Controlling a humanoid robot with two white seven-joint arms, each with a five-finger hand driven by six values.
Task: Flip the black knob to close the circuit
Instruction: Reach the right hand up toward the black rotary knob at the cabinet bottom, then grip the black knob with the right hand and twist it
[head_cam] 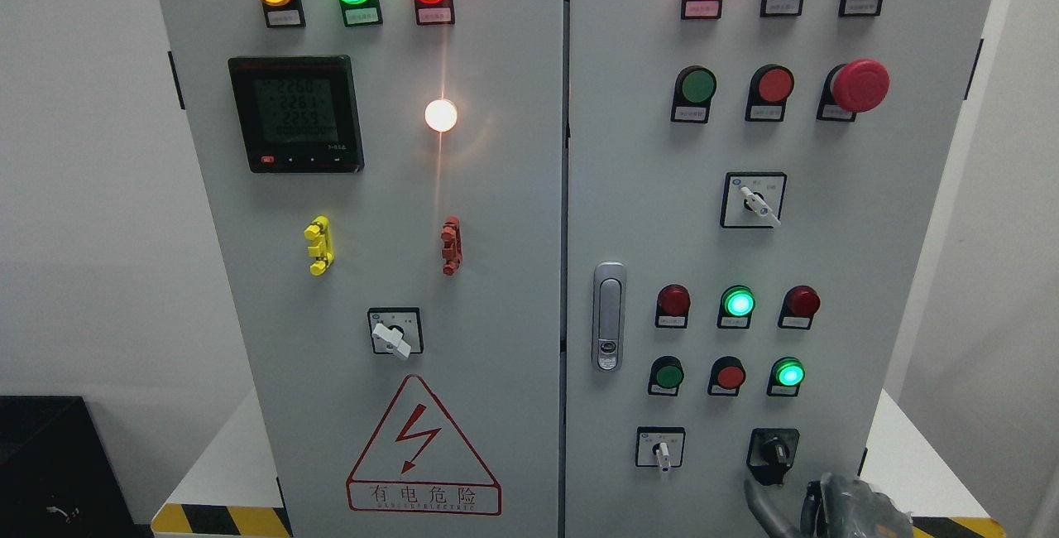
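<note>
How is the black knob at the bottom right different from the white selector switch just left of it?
The black knob is dark on a black plate; the white selector switch has a pale handle on a white plate. The switch handle points straight down; the knob's pose is hard to read. The right hand is just below the knob, not the switch. Both are in the bottom row.
</note>
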